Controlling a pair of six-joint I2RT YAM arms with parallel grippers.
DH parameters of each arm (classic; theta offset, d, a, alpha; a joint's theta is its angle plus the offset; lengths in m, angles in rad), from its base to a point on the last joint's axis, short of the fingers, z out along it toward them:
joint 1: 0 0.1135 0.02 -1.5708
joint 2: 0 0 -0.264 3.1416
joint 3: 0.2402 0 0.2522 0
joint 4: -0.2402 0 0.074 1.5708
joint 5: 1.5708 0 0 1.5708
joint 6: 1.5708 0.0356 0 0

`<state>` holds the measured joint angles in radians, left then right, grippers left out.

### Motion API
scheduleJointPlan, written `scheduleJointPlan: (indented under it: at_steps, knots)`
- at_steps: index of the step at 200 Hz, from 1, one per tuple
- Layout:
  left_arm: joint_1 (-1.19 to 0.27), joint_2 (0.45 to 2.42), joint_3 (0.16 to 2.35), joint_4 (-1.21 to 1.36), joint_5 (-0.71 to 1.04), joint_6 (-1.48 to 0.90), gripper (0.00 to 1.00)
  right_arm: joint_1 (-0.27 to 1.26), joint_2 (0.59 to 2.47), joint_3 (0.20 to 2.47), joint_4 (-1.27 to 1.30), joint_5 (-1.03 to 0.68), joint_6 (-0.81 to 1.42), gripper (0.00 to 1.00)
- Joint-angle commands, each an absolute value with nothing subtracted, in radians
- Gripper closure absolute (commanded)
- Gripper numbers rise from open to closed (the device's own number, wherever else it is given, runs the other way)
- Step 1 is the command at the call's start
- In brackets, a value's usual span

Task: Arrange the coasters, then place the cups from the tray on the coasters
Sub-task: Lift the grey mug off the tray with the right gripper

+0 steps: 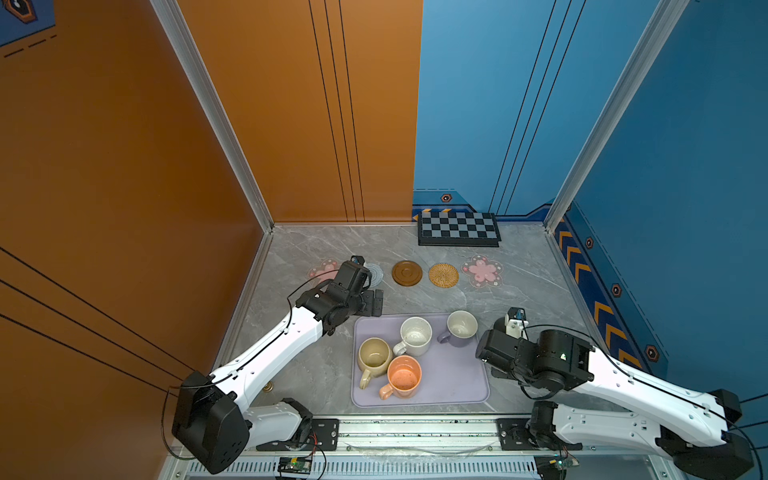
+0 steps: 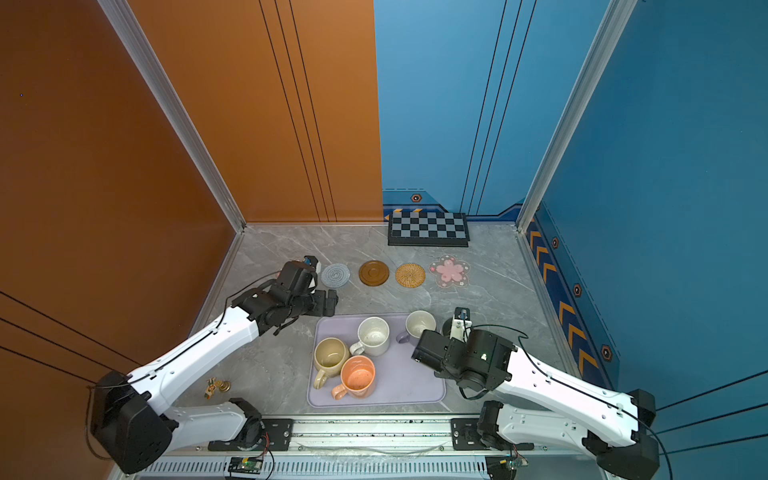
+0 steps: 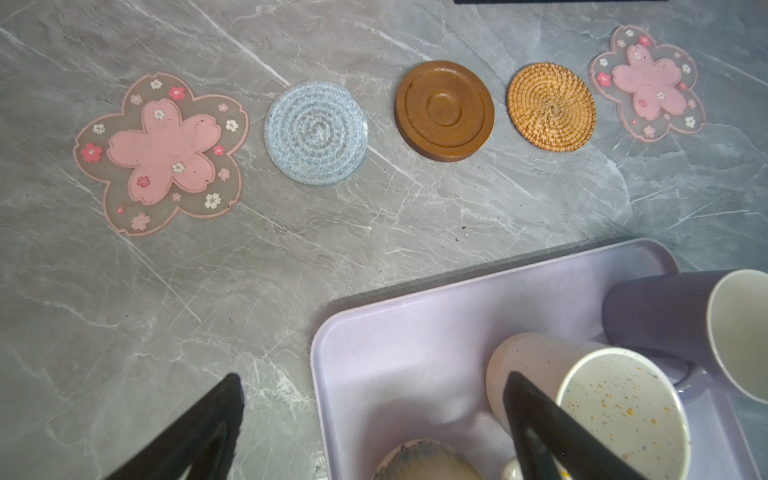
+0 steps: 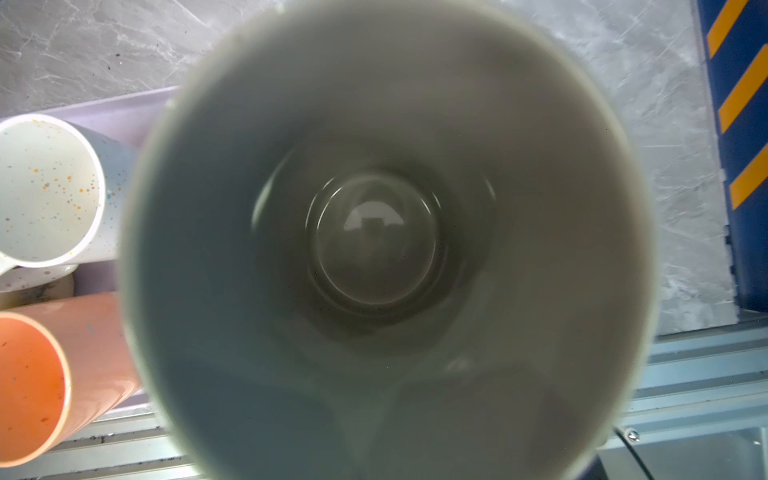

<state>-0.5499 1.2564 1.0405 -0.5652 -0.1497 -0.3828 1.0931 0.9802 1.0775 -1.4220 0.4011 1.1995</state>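
Five coasters lie in a row at the back: pink flower [image 3: 162, 153], blue-grey crocheted [image 3: 316, 133], brown wooden disc [image 1: 407, 273], tan rattan [image 1: 443, 275], pink flower [image 1: 482, 271]. The lavender tray [image 1: 457, 374] holds the beige cup [image 1: 374, 357], speckled white cup [image 1: 415, 336], orange cup [image 1: 404, 377] and lavender cup [image 1: 460, 328]. My left gripper [image 3: 374, 380] hangs open over the tray's back left corner, holding nothing. My right gripper [image 1: 500, 332] is at the tray's right edge, shut on the grey cup [image 4: 374, 232], whose inside fills the right wrist view; the fingers are hidden.
A black-and-grey checkerboard [image 1: 459, 228] lies flat near the back wall behind the coasters. A small brass-coloured object [image 2: 218, 386] lies near the left arm's base. Walls close the left, back and right sides; a metal rail [image 1: 415, 432] runs along the front edge.
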Motion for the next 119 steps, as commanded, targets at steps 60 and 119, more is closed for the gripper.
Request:
scheduleJointPlan:
  at_steps: [60, 119]
  knots:
    - [-0.545, 1.328, 1.191, -0.629, -0.166, -0.346, 0.02, 0.818, 1.024, 1.23, -1.363, 0.495, 0.833, 1.0]
    - [-0.532, 1.359, 1.264, -0.661, -0.183, -0.34, 0.02, 0.574, 1.129, 1.262, -1.14, 0.342, 0.504, 1.0]
